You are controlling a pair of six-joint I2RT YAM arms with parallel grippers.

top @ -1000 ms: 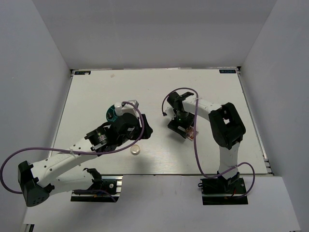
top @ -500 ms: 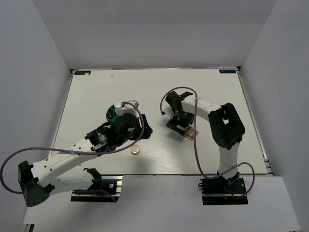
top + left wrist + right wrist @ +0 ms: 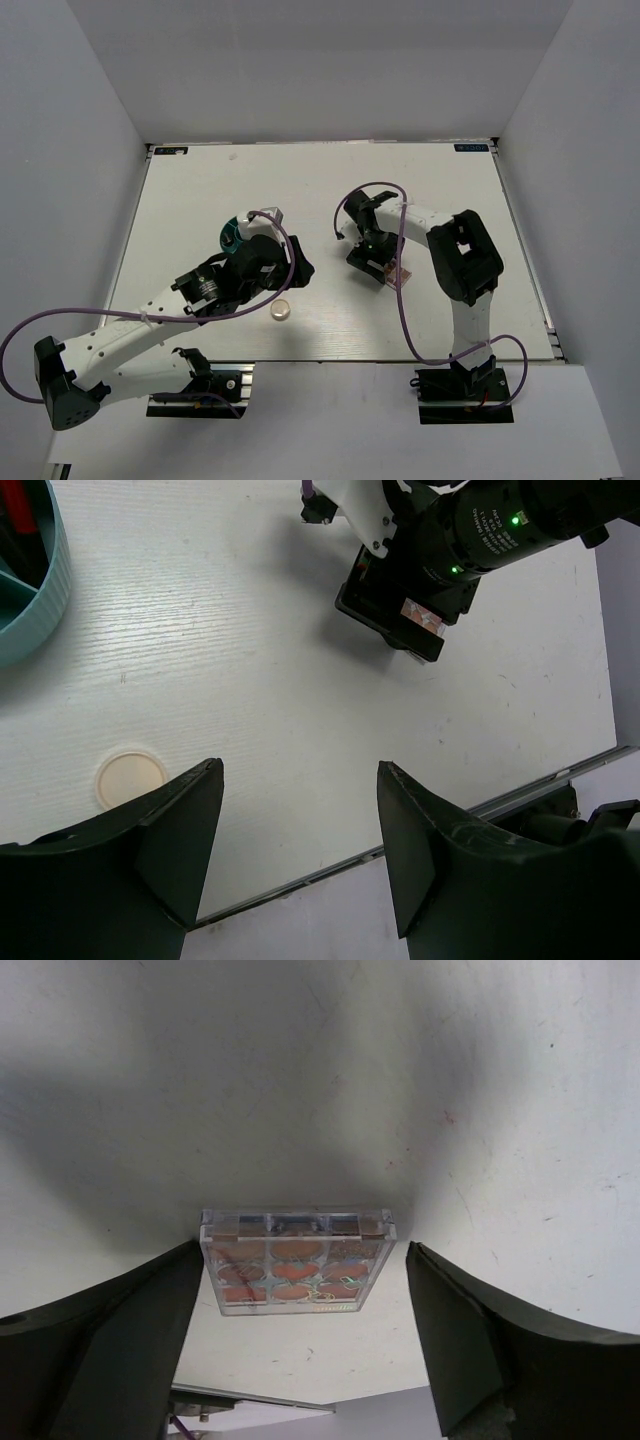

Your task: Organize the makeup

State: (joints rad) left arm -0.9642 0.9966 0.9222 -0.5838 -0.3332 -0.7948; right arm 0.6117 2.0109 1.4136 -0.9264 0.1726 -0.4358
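Square clear-lidded palette (image 3: 295,1263) of orange-red pans, flat on tabletop (image 3: 200,190) right of centre in top view. Right tool (image 3: 303,1252) spread, straddling it, close at both edges. Cream compact (image 3: 131,777) lower left of left wrist view, well apart. Left tool (image 3: 300,820) released, above tabletop; teal tub (image 3: 40,590) upper left, partly hidden by left arm (image 3: 250,270) from above

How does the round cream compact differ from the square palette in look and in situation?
The compact is round and plain cream; the palette is square and clear-cased, with reddish pans. The compact lies free, not between the open jaws of the left gripper; the palette lies between the open jaws of the right gripper. Both lie flat on the table.
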